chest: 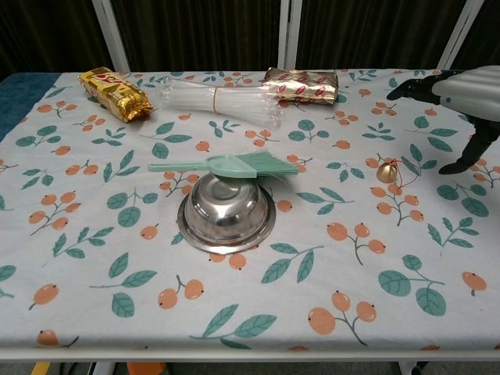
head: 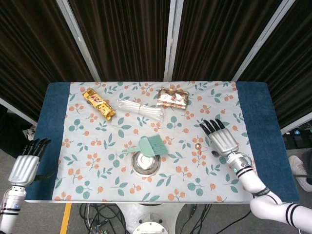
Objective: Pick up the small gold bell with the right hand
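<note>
The small gold bell [head: 198,146] [chest: 385,172] stands on the floral cloth, right of centre. My right hand [head: 222,138] [chest: 462,94] hovers just to its right, fingers spread, holding nothing and not touching the bell. My left hand [head: 27,163] hangs off the table's left edge, fingers extended and empty; the chest view does not show it.
An upturned steel bowl [head: 146,163] with a teal brush [head: 148,146] resting on it sits mid-table. At the back lie a gold snack bar [head: 98,103], a bundle of clear straws [head: 140,109] and a gold-red packet [head: 172,98]. Blue table margins [head: 254,113] flank the cloth.
</note>
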